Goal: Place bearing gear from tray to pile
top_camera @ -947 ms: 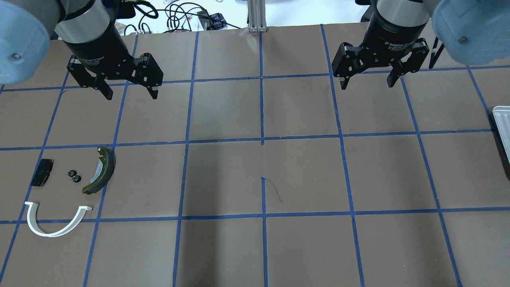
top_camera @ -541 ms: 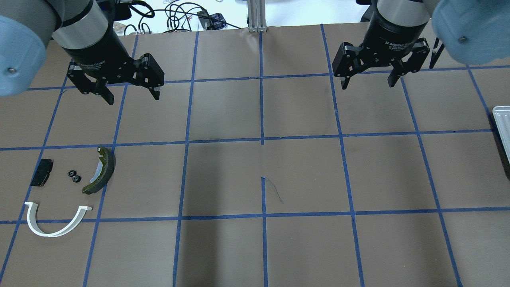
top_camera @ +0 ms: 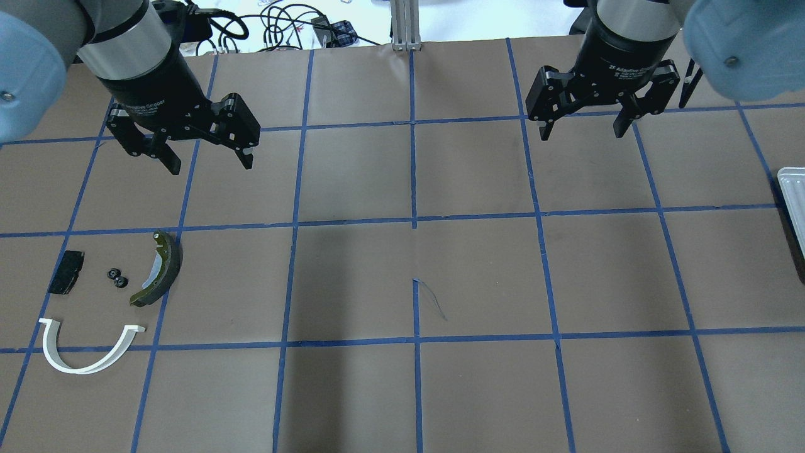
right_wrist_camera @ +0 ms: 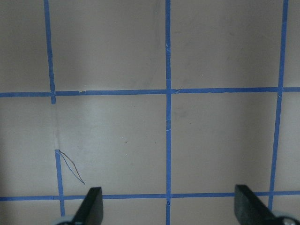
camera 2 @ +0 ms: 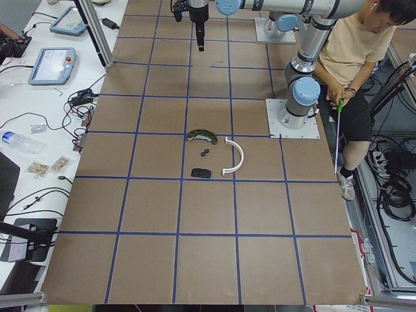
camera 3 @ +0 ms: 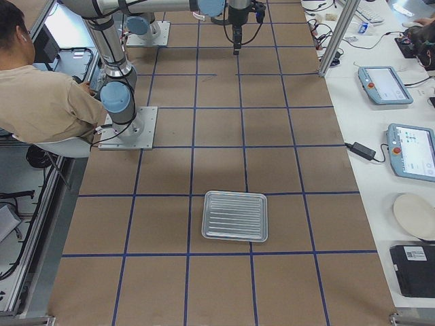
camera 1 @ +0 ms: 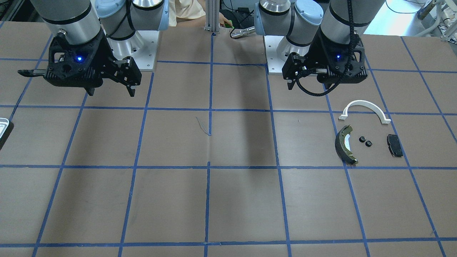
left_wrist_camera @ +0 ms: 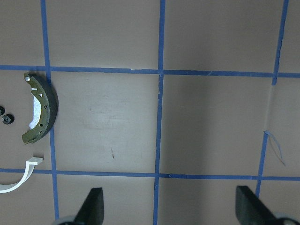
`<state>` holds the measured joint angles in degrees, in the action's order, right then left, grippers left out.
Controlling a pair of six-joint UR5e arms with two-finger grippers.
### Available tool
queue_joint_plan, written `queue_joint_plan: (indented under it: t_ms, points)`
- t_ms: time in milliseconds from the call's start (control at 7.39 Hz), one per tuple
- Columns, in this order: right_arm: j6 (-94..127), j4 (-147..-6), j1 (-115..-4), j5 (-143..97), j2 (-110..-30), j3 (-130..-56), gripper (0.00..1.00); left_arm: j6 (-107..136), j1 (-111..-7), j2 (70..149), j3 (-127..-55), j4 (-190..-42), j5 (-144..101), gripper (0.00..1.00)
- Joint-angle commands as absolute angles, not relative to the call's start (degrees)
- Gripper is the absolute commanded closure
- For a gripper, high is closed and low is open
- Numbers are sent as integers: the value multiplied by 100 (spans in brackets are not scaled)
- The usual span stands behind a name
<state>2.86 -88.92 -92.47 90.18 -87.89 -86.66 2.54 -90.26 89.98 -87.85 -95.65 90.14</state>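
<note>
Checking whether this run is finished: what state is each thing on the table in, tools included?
left tool: open, empty, raised above the table.
right tool: open, empty, raised.
tray: empty, flat on the table.
brake shoe: lying flat, free.
black pad: lying flat, free.
white arch: lying flat, open side away from the robot.
bearing gears: two, lying between black pad and brake shoe.

Overhead and front cameras face each other across the table [top_camera: 352, 277], two watch from its ends, and wrist cameras look straight down, closer; overhead and left-wrist views share the brake shoe [top_camera: 168, 264].
</note>
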Motion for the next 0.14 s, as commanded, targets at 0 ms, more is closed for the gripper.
queue_joint_plan:
  t_ms: [0]
  points:
    - [290,-8903,-9246,9018,-8789,-8666,0,255,-9026,8974,-8798,-9554,9009,0]
